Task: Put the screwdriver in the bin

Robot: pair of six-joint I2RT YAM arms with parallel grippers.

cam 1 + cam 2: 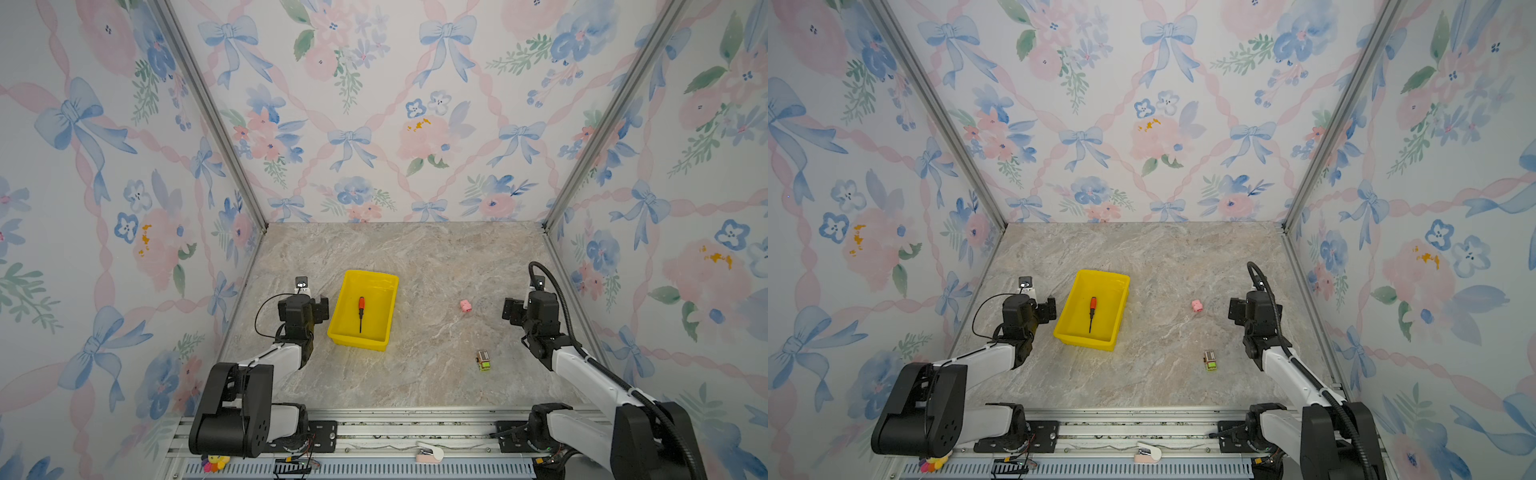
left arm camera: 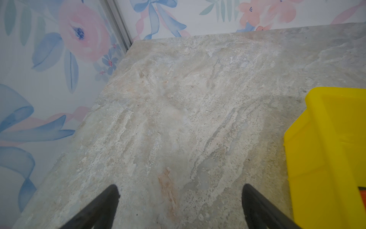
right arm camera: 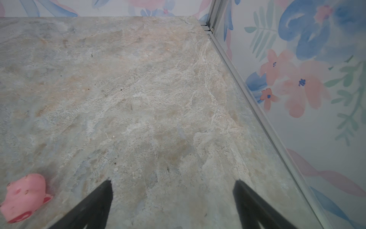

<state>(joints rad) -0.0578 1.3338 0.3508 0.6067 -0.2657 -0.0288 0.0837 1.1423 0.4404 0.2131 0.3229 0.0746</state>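
Note:
The screwdriver (image 1: 361, 313) (image 1: 1092, 313), with a red-orange handle and a thin dark shaft, lies flat inside the yellow bin (image 1: 378, 307) (image 1: 1109, 305) left of centre in both top views. My left gripper (image 1: 309, 305) (image 2: 179, 190) hovers just left of the bin, open, with only bare tabletop between its black fingers. In the left wrist view the bin (image 2: 326, 148) fills one side, and a sliver of the screwdriver's orange handle (image 2: 362, 195) shows at the frame's edge. My right gripper (image 1: 524, 306) (image 3: 172, 184) is far off at the right side, open and empty.
A pink pig toy (image 1: 466, 306) (image 3: 24, 196) sits on the marble tabletop left of the right gripper. A small green and brown toy car (image 1: 483, 360) lies nearer the front. Flowered walls close in the left, right and back sides.

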